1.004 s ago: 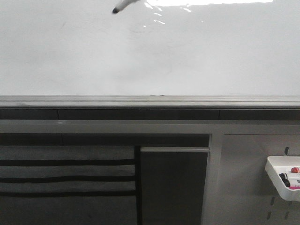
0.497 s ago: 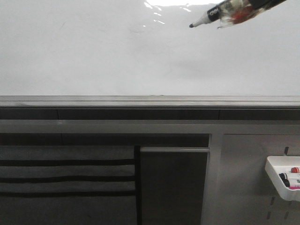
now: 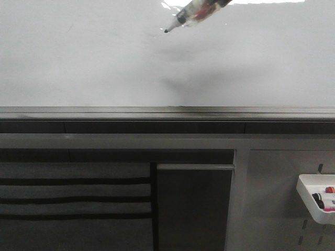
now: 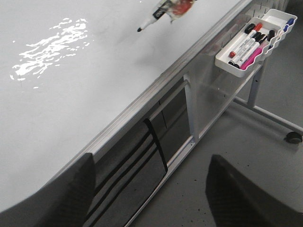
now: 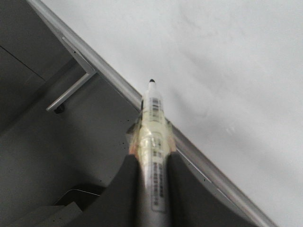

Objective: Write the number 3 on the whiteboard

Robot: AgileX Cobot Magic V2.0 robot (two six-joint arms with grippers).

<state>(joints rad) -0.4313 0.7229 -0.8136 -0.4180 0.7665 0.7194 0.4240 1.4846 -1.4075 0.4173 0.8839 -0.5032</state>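
The whiteboard (image 3: 78,63) is a large glossy white board with glare at the top and a grey metal ledge (image 3: 167,112) along its lower edge. It also shows in the left wrist view (image 4: 71,94) and the right wrist view (image 5: 227,61). No number 3 and no ink stroke shows on it. My right gripper (image 5: 154,161) is shut on a black-tipped marker (image 5: 154,123). In the front view the marker (image 3: 192,12) comes in from the top edge, its tip pointing down-left before the board. I cannot tell whether the tip touches. My left gripper (image 4: 151,198) is open and empty, away from the board.
A white tray (image 3: 309,201) with several markers hangs on the grey slotted panel at the lower right, and shows in the left wrist view (image 4: 222,59). Below the ledge are dark panels and a metal frame (image 3: 193,167). A castor (image 4: 294,137) stands on the floor.
The marker tip swung from the upper left of the board to the right, then came back left to the upper middle. No ink has appeared. The left gripper's earlier state is not shown.
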